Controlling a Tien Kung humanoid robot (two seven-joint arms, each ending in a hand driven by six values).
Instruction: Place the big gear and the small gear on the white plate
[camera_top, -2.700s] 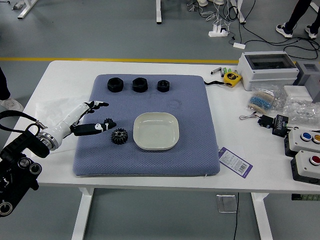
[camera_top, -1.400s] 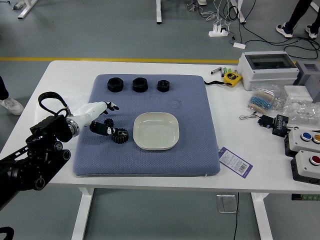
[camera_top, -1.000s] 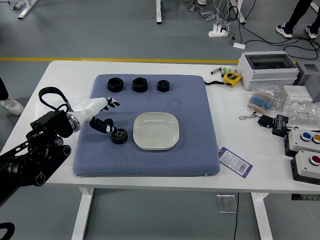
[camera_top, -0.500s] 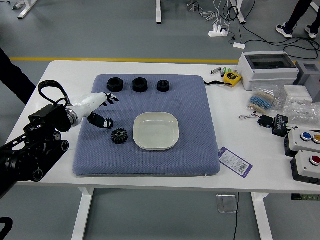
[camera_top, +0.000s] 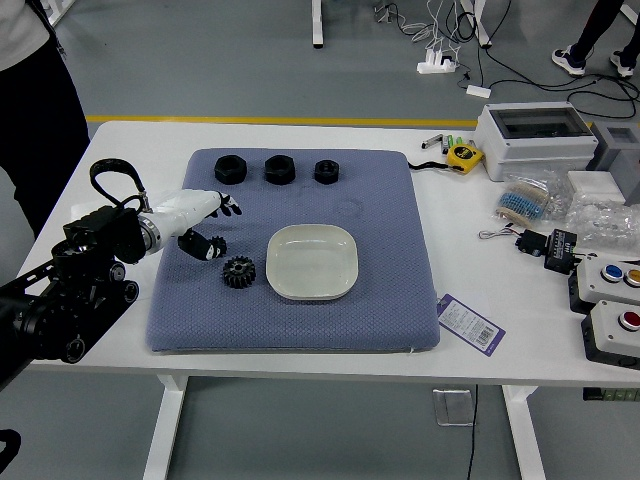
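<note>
My left hand (camera_top: 222, 224) reaches in over the left part of the blue mat, thumb apart from the other fingers, holding nothing. The small gear (camera_top: 218, 246) lies right at the thumb's tip; whether they touch I cannot tell. Just below and to the right of it, the big gear (camera_top: 239, 272) rests flat on the mat. The white plate (camera_top: 312, 262) stands to the right of both gears with nothing on it. My right hand is out of view.
Three black nuts (camera_top: 280, 169) line the mat's (camera_top: 390, 310) far side. A tape measure (camera_top: 464, 156), a white box (camera_top: 535, 140), plastic bags and button boxes (camera_top: 612, 333) occupy the table's right side. A purple tag (camera_top: 471, 323) lies by the mat. A person (camera_top: 40, 110) stands at the far left.
My left hand has moved lower and slightly sideways, staying near the small gear. More of the person has come into view at the far left.
</note>
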